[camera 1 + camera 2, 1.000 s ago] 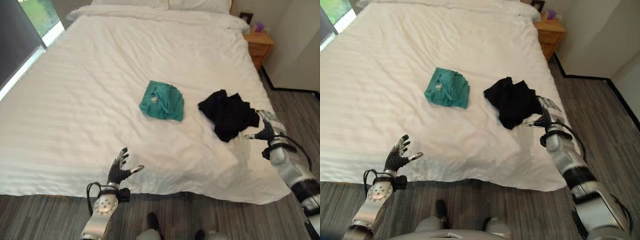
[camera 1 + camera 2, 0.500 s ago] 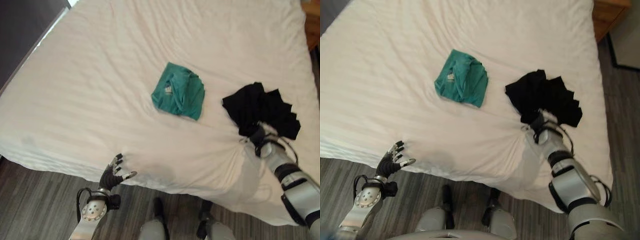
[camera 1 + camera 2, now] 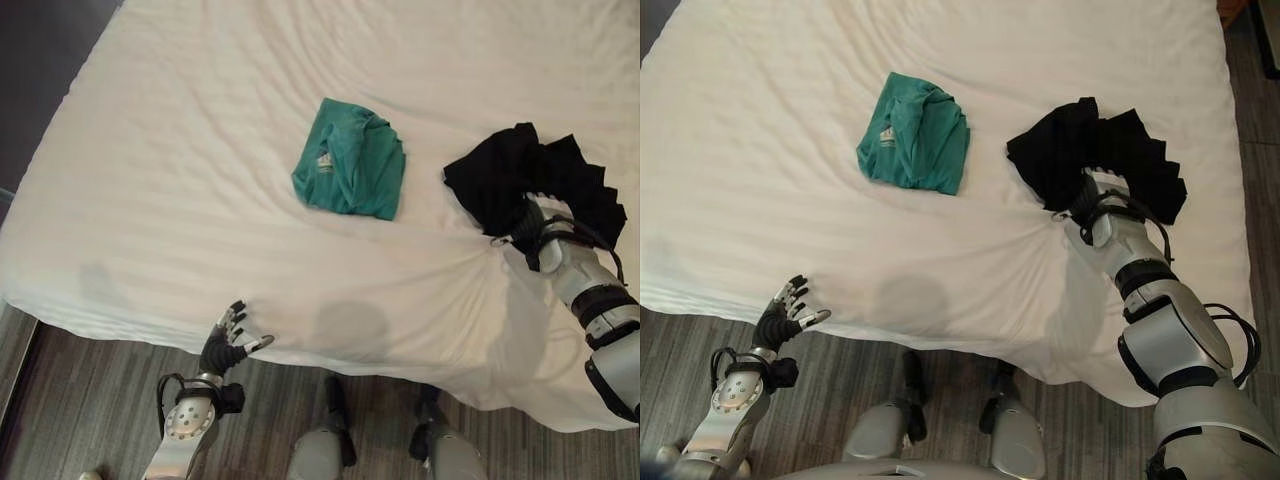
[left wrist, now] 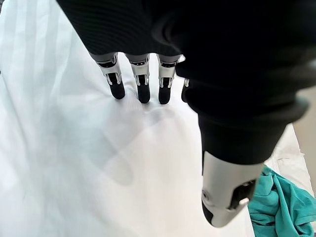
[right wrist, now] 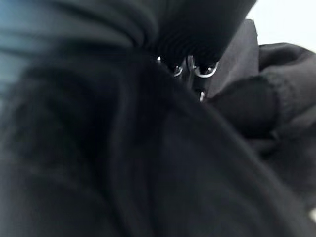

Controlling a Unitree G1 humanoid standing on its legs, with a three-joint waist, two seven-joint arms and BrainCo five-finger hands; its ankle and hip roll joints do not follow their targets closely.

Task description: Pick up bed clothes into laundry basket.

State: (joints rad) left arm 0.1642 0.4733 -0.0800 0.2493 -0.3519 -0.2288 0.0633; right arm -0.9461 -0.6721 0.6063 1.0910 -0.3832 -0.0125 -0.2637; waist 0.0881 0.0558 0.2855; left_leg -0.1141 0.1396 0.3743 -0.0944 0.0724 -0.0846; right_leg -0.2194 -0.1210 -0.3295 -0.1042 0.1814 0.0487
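- The right robot hand (image 3: 1102, 197) has pushed forward into the black garment (image 3: 525, 180) on the white bed (image 3: 200, 150); a second ago it was higher up, at the pile's right edge, beside the mattress corner.
- The head camera has also tipped downward and closer over that second, so the headboard end and nightstand have dropped from sight; the clothes themselves have not shifted on the sheet.
- Judged from this, the first pick is in hand: the reach is made, but nothing is lifted, and no laundry basket can be seen.
- The right robot hand's fingers are buried in the dark folds; its own wrist view offers only black cloth and a glint of metal, so whether they have closed on the fabric cannot be told.
- The left robot hand (image 3: 226, 342) hovers at the near edge of the bed, fingers spread and straight, holding nothing; its fingertips (image 4: 143, 93) stand just above bare sheet.
- The teal garment (image 3: 352, 170) lies crumpled mid-bed, well apart from both hands, untouched.
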